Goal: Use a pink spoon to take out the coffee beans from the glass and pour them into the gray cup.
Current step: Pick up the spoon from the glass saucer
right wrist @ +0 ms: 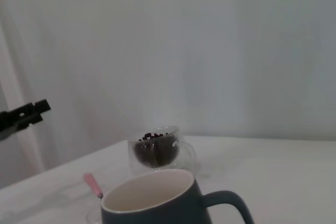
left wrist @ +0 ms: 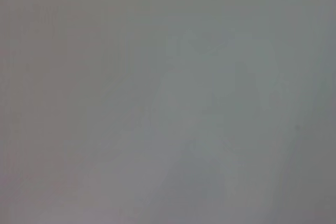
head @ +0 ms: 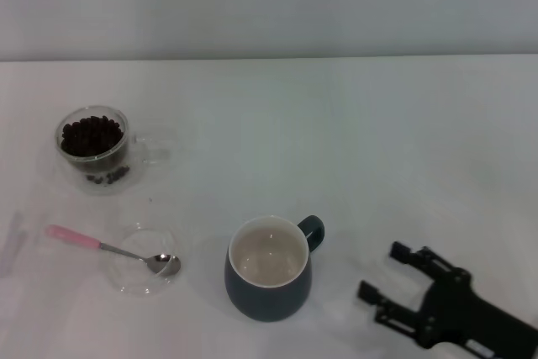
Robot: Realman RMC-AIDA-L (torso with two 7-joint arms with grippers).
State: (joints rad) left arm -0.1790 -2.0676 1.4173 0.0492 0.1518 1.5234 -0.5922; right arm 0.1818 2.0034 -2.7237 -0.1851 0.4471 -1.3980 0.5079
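Presently only the right gripper (head: 388, 275) is in view, low at the robot's right over the white table (head: 378, 140). Its two dark fingers stand spread apart with nothing between them; they point toward the gray cup (head: 269, 268) but remain clear of it, with bare table in the gap. A dark finger tip (right wrist: 30, 113) also shows at the edge of the right wrist view. The left gripper does not appear in the head view, and the left wrist view gives only a blank grey field, but its jaws are open.

The gray cup stands upright near the front centre of the table, its loop handle turned toward the right gripper. Its cream inside shows no beans.

To the cup's left sits a shallow clear glass dish (head: 126, 279). The pink spoon (head: 109, 248) lies across it, metal bowl resting in the dish on the side nearer the cup, pink handle reaching out over the rim toward the robot's left.

Farther back on the left, well apart from the cup, stands the glass (head: 94, 145), upright, side handle pointing right. The coffee beans (head: 92, 134) fill it in a dark heap close to the rim. In the right wrist view the glass appears beyond the cup, with the spoon handle to the left of the cup.
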